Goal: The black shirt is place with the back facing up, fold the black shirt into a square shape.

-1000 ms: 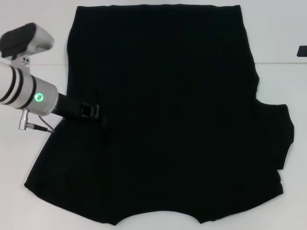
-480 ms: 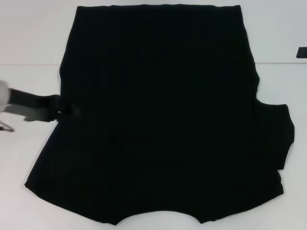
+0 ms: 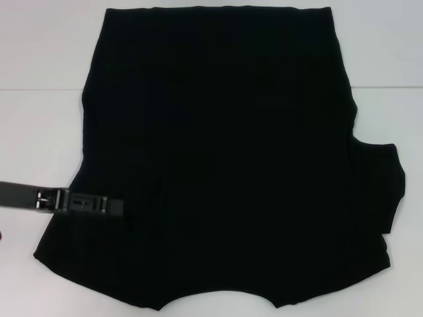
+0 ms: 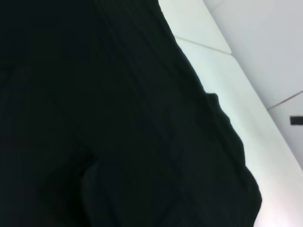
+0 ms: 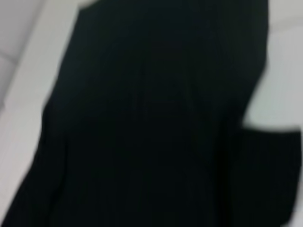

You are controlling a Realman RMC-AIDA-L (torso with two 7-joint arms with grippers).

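The black shirt (image 3: 225,158) lies spread on the white counter (image 3: 39,132), covering most of it; no lettering shows on the side facing up, so I take this to be the back; its left side runs as one slanting edge with no sleeve sticking out, which suggests that sleeve is already turned in, while the sleeve on my right (image 3: 380,191) juts out flat beside the body; the rest looks unfolded, so I judge the work barely begun: the right sleeve, the sides and the lengthwise fold into a square are all left to do.

My left pincer (image 3: 109,204) reaches in low from the left edge, its tip over the shirt's left side near the bottom corner; seen edge-on against black cloth, I cannot tell how far it is parted or whether it has any fabric; my right pincer is not in sight in the head view.
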